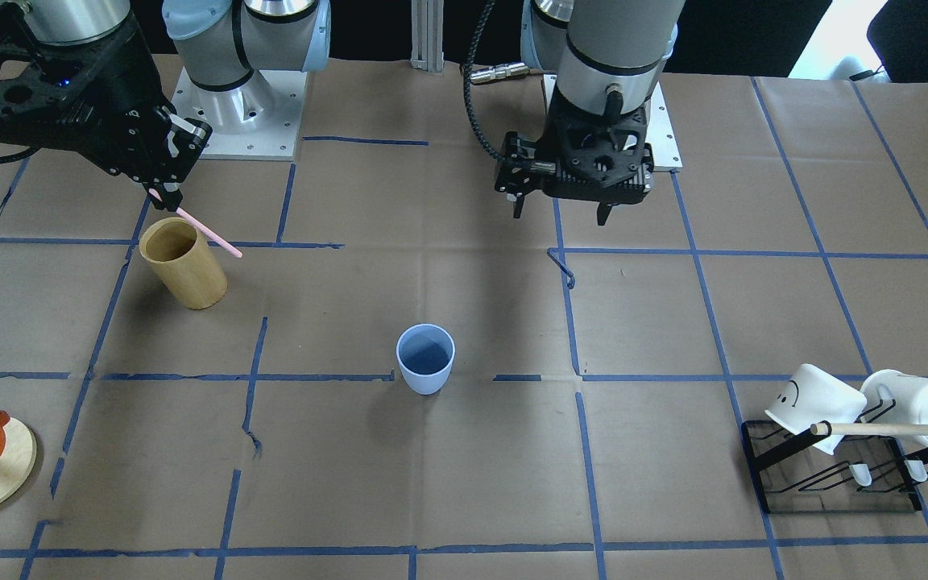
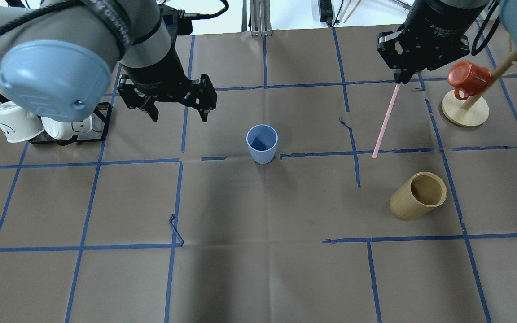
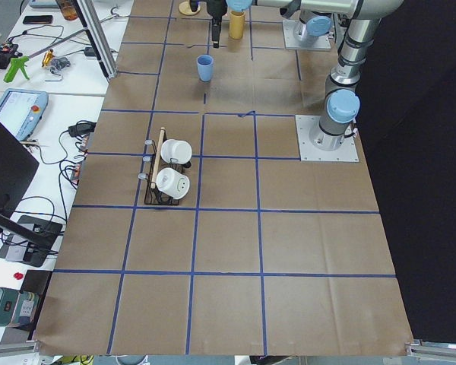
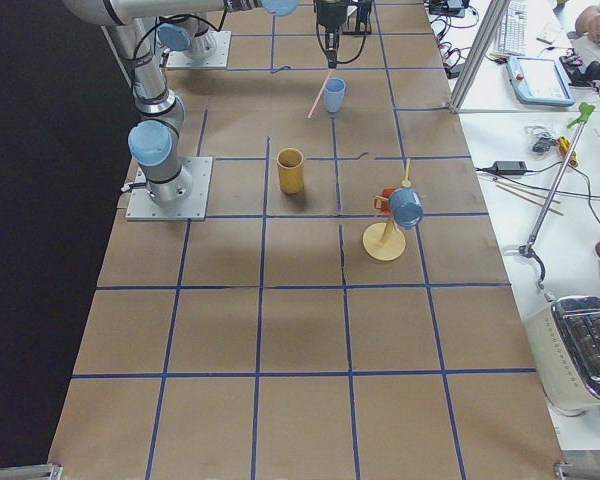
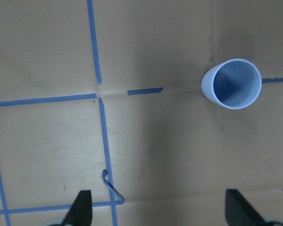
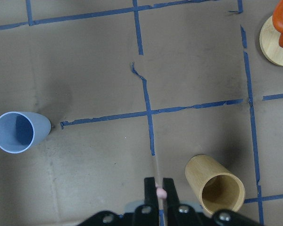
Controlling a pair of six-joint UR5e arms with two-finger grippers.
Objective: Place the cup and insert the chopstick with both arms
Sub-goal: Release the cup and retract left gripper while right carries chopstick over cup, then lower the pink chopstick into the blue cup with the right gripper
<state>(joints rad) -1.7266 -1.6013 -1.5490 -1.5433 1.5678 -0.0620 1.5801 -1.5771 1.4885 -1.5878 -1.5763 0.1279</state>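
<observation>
Two robot arms over a brown paper-covered table (image 2: pixel 258 269), the right gripper (image 2: pixel 397 80) clamped on a thin pink chopstick (image 2: pixel 385 121).
The chopstick is pinched by its upper end. Its long axis runs at a slant and its free tip points down at the table. It hangs near a tan wooden cylinder cup (image 2: pixel 413 202), well apart from the pale blue plastic cup (image 2: pixel 262 143), which stands upright mid-table, mouth up. The left gripper (image 2: pixel 180 117) hovers near the blue cup, fingers spread and holding nothing.
</observation>
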